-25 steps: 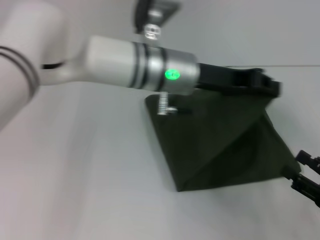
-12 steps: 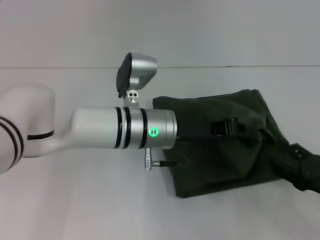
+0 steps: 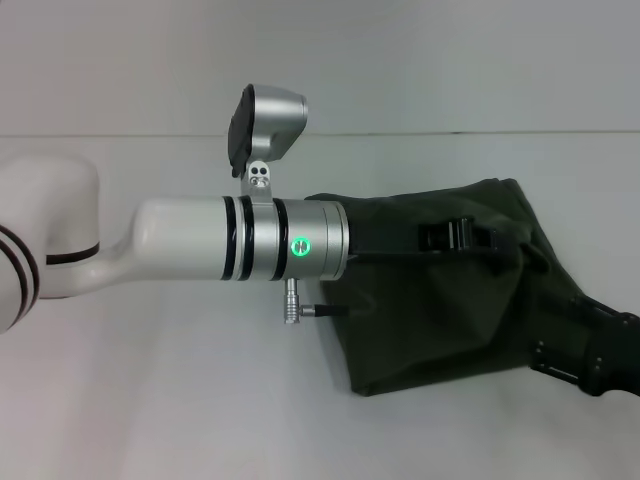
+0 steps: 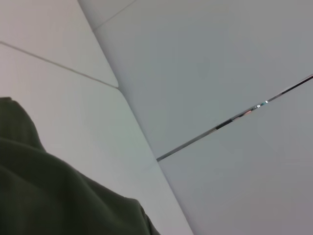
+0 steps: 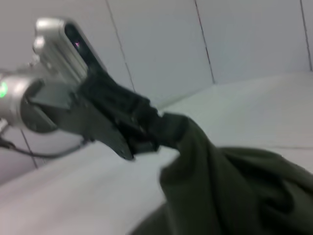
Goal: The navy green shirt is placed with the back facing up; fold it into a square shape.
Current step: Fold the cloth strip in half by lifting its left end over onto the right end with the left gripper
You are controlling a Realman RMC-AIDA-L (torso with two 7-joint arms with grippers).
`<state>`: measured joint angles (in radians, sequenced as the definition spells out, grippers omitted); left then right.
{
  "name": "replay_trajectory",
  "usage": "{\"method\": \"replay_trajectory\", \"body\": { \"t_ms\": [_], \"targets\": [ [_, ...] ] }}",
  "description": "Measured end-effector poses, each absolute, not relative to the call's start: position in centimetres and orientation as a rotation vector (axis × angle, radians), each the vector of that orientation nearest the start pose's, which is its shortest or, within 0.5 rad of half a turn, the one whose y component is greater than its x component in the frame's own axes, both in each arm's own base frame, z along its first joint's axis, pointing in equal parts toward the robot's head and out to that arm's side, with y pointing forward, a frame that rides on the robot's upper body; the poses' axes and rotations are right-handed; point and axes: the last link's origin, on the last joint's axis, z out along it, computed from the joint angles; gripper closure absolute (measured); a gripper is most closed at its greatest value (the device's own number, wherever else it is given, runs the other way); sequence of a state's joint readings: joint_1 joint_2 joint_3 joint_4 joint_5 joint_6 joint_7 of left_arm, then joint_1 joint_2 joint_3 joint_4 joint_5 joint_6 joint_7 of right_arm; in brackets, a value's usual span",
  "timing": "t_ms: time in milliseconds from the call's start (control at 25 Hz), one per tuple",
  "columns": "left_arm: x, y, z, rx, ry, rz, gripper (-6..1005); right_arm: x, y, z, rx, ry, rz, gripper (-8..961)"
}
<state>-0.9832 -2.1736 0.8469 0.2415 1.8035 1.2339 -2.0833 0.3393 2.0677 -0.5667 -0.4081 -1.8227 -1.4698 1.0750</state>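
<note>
The navy green shirt [image 3: 440, 310] lies partly folded right of the table's middle in the head view, with its upper part raised. My left gripper [image 3: 503, 242] reaches across it from the left and is shut on a bunched edge of the cloth near the shirt's upper right. The right wrist view shows the same left gripper [image 5: 164, 131] pinching the shirt [image 5: 230, 196]. My right gripper [image 3: 590, 350] is open above the shirt's lower right corner. A fold of the shirt [image 4: 54, 196] fills the lower corner of the left wrist view.
The white table [image 3: 180, 400] stretches bare to the left and front of the shirt. A pale wall [image 3: 450, 60] rises behind the table's far edge. My left forearm [image 3: 220, 250] spans the middle of the head view and hides the shirt's left part.
My left arm has come down and drawn back to the left, holding the cloth; the shirt's top edge now stands raised. My right gripper has moved in above the lower right corner.
</note>
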Motion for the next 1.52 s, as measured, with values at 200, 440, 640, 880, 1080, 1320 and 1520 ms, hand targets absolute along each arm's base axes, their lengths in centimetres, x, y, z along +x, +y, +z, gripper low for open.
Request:
{"method": "replay_trajectory", "body": {
  "t_ms": [200,440,640,880,1080,1320,1520],
  "targets": [
    [-11.6,37.8,-11.4,-2.665,-1.676,-0.873,972,34.2,28.6,-0.1,-2.34,0.738,0.717,102],
    [-11.6,37.7,-11.4,-2.669,-1.676,-0.875,971,33.5,30.9,-0.3,-2.289,0.722,0.668,102],
    [-11.5,37.7,-11.4,-2.671,-1.677,-0.875,972,32.5,32.6,-1.6,-2.298,0.725,0.643,102],
    [-11.4,37.5,-11.4,-2.684,-1.677,-0.881,971,32.3,33.8,-2.4,-2.313,0.717,0.558,102],
    [-11.0,37.5,-11.2,-2.711,-1.66,-0.893,972,32.1,34.7,-2.3,-2.283,0.715,0.55,102],
    [-10.5,37.3,-11.2,-2.746,-1.642,-0.893,971,31.0,36.3,-2.3,-2.213,0.703,0.595,102],
    [-10.6,37.3,-11.2,-2.747,-1.636,-0.889,971,30.0,37.6,-2.1,-2.145,0.692,0.647,102]
  ]
}}
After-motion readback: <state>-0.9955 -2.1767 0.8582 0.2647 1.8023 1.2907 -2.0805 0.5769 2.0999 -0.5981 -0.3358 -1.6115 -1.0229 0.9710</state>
